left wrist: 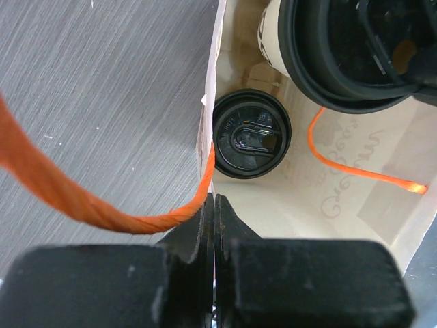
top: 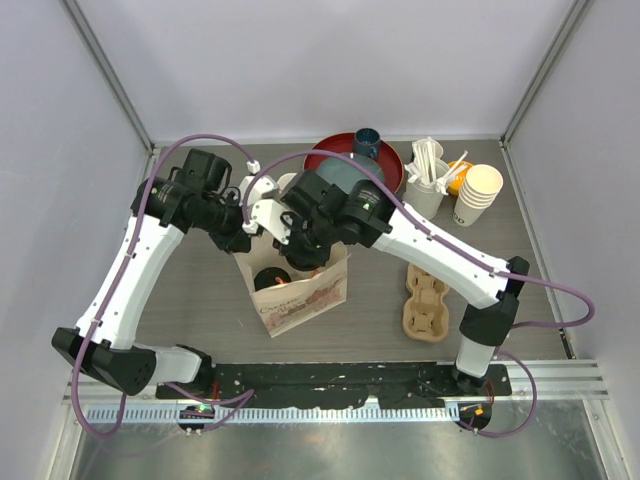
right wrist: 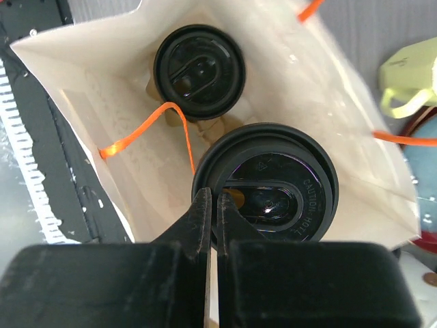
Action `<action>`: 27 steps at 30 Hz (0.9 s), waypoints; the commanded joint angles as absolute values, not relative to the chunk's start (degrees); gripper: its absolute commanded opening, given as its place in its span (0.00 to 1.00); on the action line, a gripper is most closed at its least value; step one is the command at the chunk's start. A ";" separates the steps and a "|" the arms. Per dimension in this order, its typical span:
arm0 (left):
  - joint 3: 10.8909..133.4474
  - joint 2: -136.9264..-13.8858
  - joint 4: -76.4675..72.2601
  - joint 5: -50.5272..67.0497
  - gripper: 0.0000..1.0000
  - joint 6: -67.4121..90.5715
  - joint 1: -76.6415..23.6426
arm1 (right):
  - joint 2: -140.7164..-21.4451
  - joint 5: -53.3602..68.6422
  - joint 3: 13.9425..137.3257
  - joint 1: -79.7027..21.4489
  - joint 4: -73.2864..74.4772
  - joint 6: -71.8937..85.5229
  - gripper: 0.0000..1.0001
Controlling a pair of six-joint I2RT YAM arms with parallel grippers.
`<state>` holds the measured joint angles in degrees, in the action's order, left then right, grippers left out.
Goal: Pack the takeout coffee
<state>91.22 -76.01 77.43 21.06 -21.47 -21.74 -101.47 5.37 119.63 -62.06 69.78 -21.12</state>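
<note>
Cup one (right wrist: 199,67) seated in bag (right wrist: 82,89), upper frame; cup two (right wrist: 273,184) at mouth, right fingers (right wrist: 199,217) clamped on lid, left fingers (left wrist: 229,222) pinching bag edge; release pending

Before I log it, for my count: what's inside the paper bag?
The paper bag holds two black-lidded cups: a lower cup near the bottom, an upper cup in the right gripper. Lids hide whatever lies beneath.

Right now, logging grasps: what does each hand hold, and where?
Left hand: white paper bag, by its rim. Right hand: round black plastic lid, by its edge.
</note>
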 commanded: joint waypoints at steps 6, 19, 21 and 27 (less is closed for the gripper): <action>91.84 -75.41 80.95 22.24 0.00 -21.88 -22.06 | -100.37 12.39 114.17 -59.07 64.96 -24.69 0.01; 92.02 -75.50 78.93 21.97 0.00 -19.78 -22.06 | -99.76 10.81 103.02 -58.54 57.84 -22.68 0.01; 91.93 -75.41 78.75 22.15 0.00 -19.51 -21.97 | -98.80 10.37 100.21 -58.53 55.74 -21.80 0.01; 91.93 -75.50 78.22 22.24 0.00 -18.55 -21.97 | -98.61 9.76 94.31 -58.45 51.07 -20.48 0.01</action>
<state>91.15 -76.01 77.17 20.25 -19.62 -21.78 -99.48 10.63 96.03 -58.65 55.92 -22.31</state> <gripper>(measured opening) 0.009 0.051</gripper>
